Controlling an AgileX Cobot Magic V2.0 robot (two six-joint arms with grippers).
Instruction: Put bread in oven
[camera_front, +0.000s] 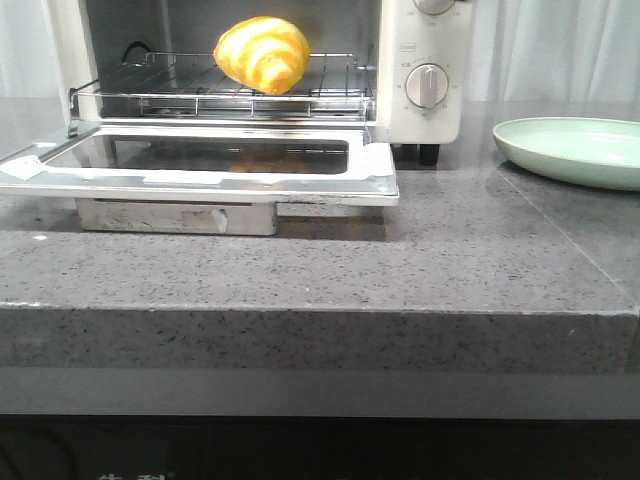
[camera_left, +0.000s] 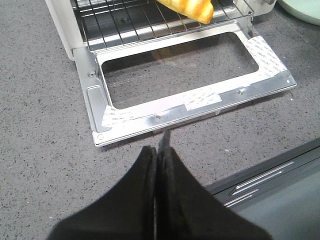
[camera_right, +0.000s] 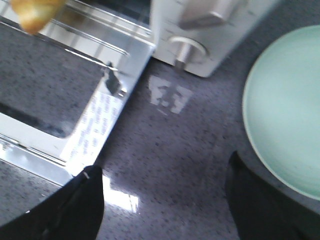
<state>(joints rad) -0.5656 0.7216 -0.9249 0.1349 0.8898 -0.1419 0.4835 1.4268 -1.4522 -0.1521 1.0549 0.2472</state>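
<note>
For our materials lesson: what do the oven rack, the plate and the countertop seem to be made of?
Oven rack: bare metal wire, shiny, thin silvery bars.
Plate: pale green, smooth, slightly glossy; ceramic or plastic, unclear.
Countertop: grey speckled stone or stone-look composite, polished, showing reflections.

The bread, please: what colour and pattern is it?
Golden yellow with orange-brown stripes; clearest in the front view.

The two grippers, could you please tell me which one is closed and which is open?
The left gripper is the closed one: its dark fingers press together, pointing toward the oven door. The right gripper is open, fingers wide apart over the counter, holding nothing.
</note>
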